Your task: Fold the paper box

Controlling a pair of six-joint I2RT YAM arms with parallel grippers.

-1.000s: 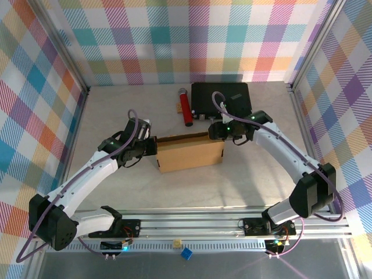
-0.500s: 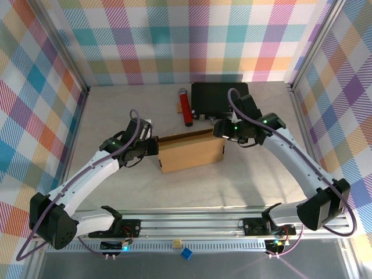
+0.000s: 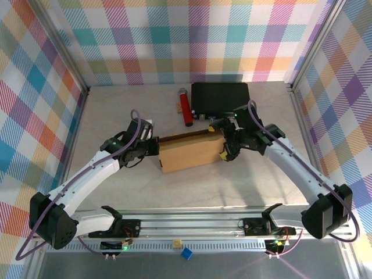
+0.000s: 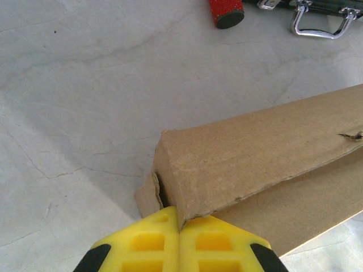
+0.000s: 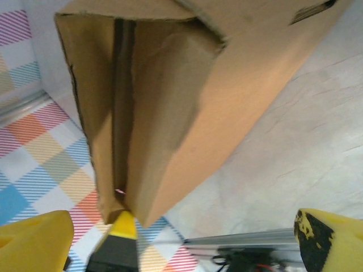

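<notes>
The paper box [image 3: 192, 151] is plain brown cardboard and lies mid-table, partly folded, with its long sides raised. My left gripper [image 3: 156, 146] is at its left end, and in the left wrist view the yellow fingers [image 4: 180, 218] are shut on the corner edge of the cardboard wall [image 4: 255, 153]. My right gripper [image 3: 225, 146] is at the box's right end. In the right wrist view its fingers [image 5: 181, 238] stand wide open, and the open end of the box [image 5: 170, 85] lies ahead of them with its hollow inside showing. Nothing is between those fingers.
A black hard case [image 3: 221, 97] with a metal handle [image 4: 317, 22] lies just behind the box at the back right. A red cylinder [image 3: 186, 109] lies to the case's left. Plaid walls enclose the table on three sides, and the aluminium rail [image 3: 192, 224] runs along the front.
My right gripper has swung from the box's back right corner round to its right end and opened wide. The box has turned slightly. The left gripper has kept its hold.
</notes>
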